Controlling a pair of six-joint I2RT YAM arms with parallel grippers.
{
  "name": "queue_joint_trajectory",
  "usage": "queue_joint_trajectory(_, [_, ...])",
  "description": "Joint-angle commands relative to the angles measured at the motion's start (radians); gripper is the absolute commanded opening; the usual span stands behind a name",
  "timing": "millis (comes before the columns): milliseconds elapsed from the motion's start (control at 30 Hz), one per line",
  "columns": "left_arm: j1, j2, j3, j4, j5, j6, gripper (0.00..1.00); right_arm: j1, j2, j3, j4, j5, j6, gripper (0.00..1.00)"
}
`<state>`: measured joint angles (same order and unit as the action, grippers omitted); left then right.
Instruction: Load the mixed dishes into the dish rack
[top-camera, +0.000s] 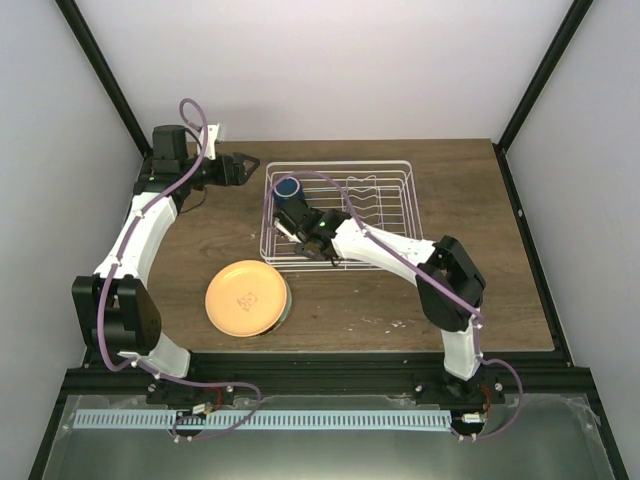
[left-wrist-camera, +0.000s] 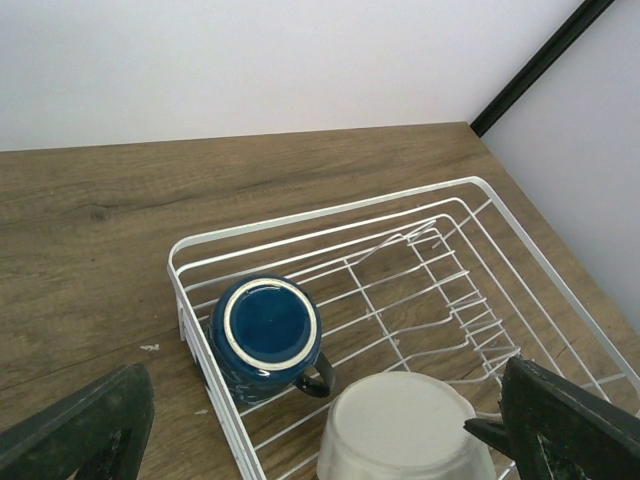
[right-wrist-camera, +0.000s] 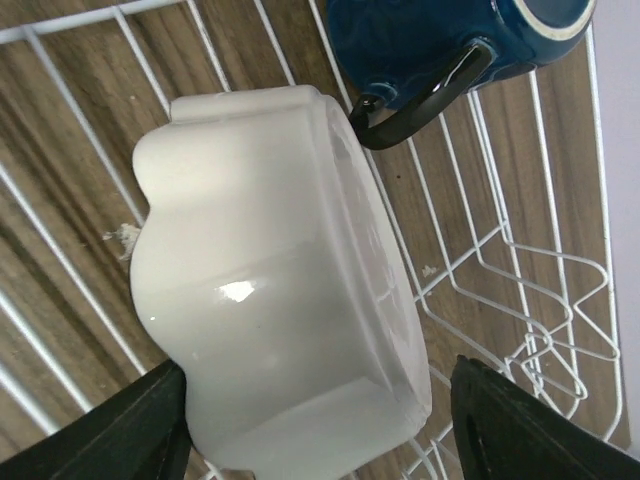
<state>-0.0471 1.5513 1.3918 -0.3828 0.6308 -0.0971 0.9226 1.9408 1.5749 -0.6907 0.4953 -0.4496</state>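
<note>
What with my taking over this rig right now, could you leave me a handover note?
Left pincer: open, empty, by the far left corner of the dish rack.
Right pincer: opening to release the white scalloped dish, low inside the rack beside the blue mug.
Done: the mug sits upside down in the rack.
Left: finish releasing the dish, then load the orange plate and the mint-green plate under it, both on the table in front of the rack.
</note>
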Motion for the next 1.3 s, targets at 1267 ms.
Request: queue_joint_trajectory(1267, [0.07, -0.163, -0.054, -0.605, -0.374, -0.177, 1.0, -0.418, 0.091, 0.597, -0.208, -0.526, 0.464, 0.77])
